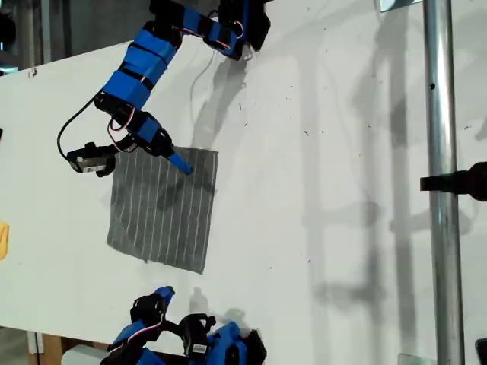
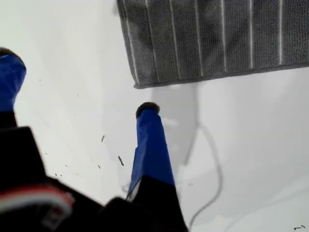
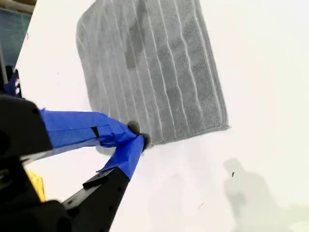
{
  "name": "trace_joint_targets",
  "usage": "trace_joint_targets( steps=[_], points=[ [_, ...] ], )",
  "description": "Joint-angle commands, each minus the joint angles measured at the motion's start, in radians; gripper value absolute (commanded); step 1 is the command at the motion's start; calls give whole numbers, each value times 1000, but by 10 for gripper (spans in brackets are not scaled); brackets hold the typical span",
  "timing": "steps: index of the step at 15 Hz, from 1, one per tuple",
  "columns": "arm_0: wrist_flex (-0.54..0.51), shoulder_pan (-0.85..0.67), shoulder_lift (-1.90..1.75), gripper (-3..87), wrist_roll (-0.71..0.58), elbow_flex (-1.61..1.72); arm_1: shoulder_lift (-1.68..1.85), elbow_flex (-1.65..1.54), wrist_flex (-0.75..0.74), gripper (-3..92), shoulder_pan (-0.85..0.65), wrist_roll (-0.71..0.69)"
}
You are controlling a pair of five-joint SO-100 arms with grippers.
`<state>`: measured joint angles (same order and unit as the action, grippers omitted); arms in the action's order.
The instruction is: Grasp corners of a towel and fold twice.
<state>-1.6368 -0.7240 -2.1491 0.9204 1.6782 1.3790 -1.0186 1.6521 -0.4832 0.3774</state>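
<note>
The grey striped towel (image 1: 163, 220) (image 2: 217, 38) (image 3: 159, 72) lies flat on the white table (image 1: 327, 190). My first gripper (image 1: 178, 160) (image 2: 78, 84) belongs to the arm at the top of the exterior view. It is open, and one blue finger (image 2: 147, 111) hangs just short of a towel corner (image 2: 136, 83) (image 1: 215, 154). My second gripper (image 1: 162, 293) (image 3: 139, 135) reaches in from the bottom of the exterior view. It is shut, with its tips by the towel's near edge and no cloth raised. Another corner (image 3: 223, 126) lies beside it.
A metal pole (image 1: 441, 190) with a black clamp (image 1: 464, 181) stands at the exterior view's right. A yellow object (image 1: 2, 239) sits at that view's left edge. Small dark specks (image 1: 243, 114) dot the table beyond the towel.
</note>
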Motion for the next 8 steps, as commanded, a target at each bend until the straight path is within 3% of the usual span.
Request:
trace_joint_targets(
  steps=[1,8],
  points=[
    [-9,-11,0,-28,-5,-23,-5,11,-46,446,-17,-44],
    [-11,-6,2,-28,-2,-8,-275,-78,-218,423,-46,-60]
  ],
)
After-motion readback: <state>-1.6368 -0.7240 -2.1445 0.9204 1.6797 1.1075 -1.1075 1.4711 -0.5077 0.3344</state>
